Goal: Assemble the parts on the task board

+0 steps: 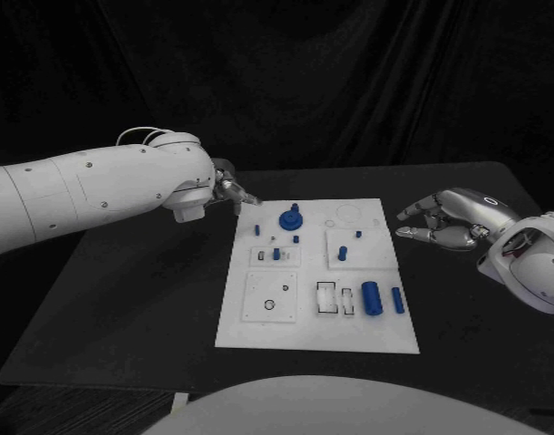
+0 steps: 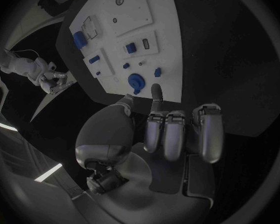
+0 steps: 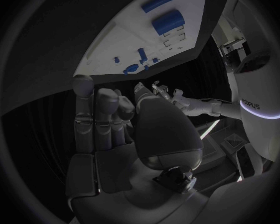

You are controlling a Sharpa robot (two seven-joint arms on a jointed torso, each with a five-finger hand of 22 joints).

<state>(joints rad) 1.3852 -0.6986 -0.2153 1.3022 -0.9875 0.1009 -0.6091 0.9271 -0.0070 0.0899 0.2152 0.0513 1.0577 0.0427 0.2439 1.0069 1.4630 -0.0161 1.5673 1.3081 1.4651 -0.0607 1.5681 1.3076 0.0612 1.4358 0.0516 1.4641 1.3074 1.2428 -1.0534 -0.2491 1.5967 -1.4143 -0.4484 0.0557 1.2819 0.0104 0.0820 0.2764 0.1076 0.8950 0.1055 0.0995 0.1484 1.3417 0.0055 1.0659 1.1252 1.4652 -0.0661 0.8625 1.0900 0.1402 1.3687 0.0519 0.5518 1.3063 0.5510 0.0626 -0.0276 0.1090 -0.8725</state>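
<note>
The white task board [image 1: 362, 335] lies in the middle of the black table. A blue round knob [image 1: 290, 217] stands near its far left corner, with small blue pegs [image 1: 342, 255] around the middle. Two blue cylinders [image 1: 372, 297] lie near its right edge. My left hand [image 1: 231, 192] hovers just off the board's far left corner, one finger and the thumb stretched toward the knob [image 2: 135, 80], the other fingers [image 2: 177, 129] curled, holding nothing. My right hand [image 1: 444, 220] hangs beside the board's far right edge, fingers [image 3: 99, 114] loosely bent and apart, empty.
Rectangular and round recesses [image 1: 333, 298] mark the board's near half. Bare black table [image 1: 133, 299] lies on both sides of the board, and a dark curtain hangs behind. The left wrist view also shows the right hand [image 2: 53, 79] across the board [image 2: 165, 35].
</note>
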